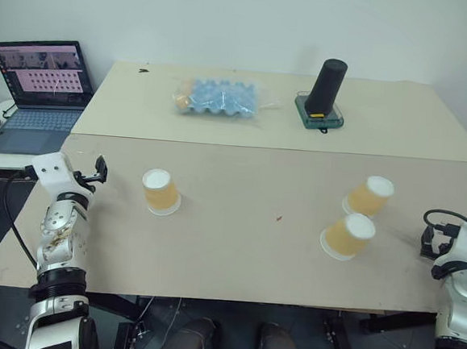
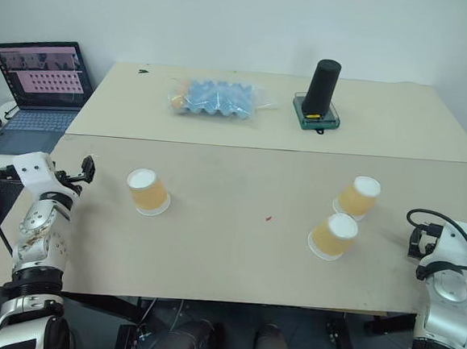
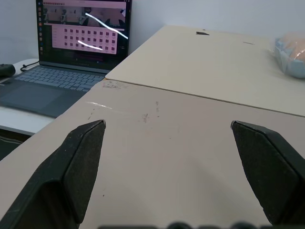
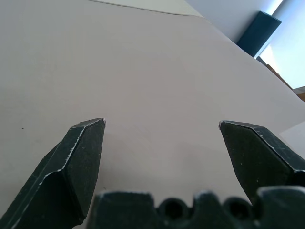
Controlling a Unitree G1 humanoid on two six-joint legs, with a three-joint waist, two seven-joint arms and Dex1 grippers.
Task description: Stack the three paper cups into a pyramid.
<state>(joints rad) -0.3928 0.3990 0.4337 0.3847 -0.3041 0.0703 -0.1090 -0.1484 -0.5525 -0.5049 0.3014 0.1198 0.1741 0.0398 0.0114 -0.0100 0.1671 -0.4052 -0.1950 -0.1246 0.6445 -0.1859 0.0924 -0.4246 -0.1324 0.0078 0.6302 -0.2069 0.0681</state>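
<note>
Left gripper (image 3: 167,126): fingers spread wide, nothing between them; it hangs over the left side of the table (image 1: 235,255), pointing along the bare top toward the laptop.
Right gripper (image 4: 162,124): fingers spread wide, empty; it sits at the table's near-right edge over bare surface.
Left cup (image 1: 161,191): 1 paper cup upside down, white base up, on the left half of the table, near the left gripper but not touching it.
Right cups: 2 paper cups on the right half, both upside down with the white base up; the near cup (image 1: 348,235) and the far cup (image 1: 368,196) stand just beside each other; whether they touch cannot be told.
Pyramid: not built; all 3 cups rest on the tabletop, none on another.
Far table: a clear bag of blue items (image 1: 219,97), and a tall black cylinder (image 1: 327,88) upright on a green tray (image 1: 319,117).
Laptop (image 1: 37,94): open, screen lit, on a separate surface to the left.
</note>
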